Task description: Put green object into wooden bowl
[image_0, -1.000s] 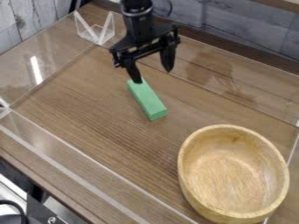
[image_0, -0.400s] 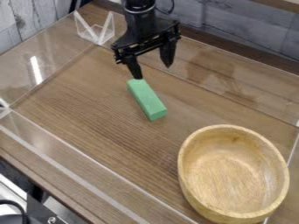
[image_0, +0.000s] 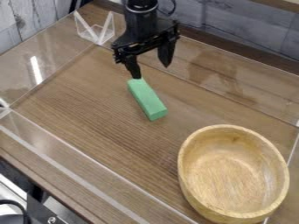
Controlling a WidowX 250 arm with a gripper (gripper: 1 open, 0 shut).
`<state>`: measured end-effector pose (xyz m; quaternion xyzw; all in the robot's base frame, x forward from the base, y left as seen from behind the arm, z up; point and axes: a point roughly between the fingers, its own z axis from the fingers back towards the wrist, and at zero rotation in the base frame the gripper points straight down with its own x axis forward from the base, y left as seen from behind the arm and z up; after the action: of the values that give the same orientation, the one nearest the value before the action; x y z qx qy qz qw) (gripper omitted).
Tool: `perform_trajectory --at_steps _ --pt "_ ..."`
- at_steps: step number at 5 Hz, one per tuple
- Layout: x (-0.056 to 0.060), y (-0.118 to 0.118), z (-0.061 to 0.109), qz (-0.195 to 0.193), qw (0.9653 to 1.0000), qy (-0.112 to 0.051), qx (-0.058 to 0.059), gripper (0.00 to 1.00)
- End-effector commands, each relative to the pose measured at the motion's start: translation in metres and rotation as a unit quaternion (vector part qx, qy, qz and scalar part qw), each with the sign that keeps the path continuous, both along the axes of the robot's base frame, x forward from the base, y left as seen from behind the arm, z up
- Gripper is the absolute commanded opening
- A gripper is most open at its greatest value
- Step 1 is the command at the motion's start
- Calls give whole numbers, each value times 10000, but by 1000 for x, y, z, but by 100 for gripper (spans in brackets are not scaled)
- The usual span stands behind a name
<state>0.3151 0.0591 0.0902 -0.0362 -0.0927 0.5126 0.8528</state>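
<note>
Green object (image_0: 147, 99) lay flat on wooden table (image_0: 82, 131), slanted from upper left to lower right, well apart from wooden bowl (image_0: 233, 173) at lower right. Bowl sat empty, so transfer judged not yet begun. Gripper (image_0: 147, 63) hung just above block's upper end, pointed steeply downward, probably lined up for descent onto that end. Jaws stood wide apart, nothing between them, touching neither block nor table as far as visible. Fingers looked set to straddle bar's narrow width, a sensible approach for a thin flat piece. Clear plastic walls (image_0: 35, 70) ringed work area.
</note>
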Motion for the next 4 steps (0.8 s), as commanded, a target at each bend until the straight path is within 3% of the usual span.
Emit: perform_trajectory --at_steps 1,3,4 --pt "-2 0 22 133 9994 -266 168 100" --pt "-14 -3 17 -376 9986 -261 265 100" --pt "0 9 12 -280 9988 -238 317 100"
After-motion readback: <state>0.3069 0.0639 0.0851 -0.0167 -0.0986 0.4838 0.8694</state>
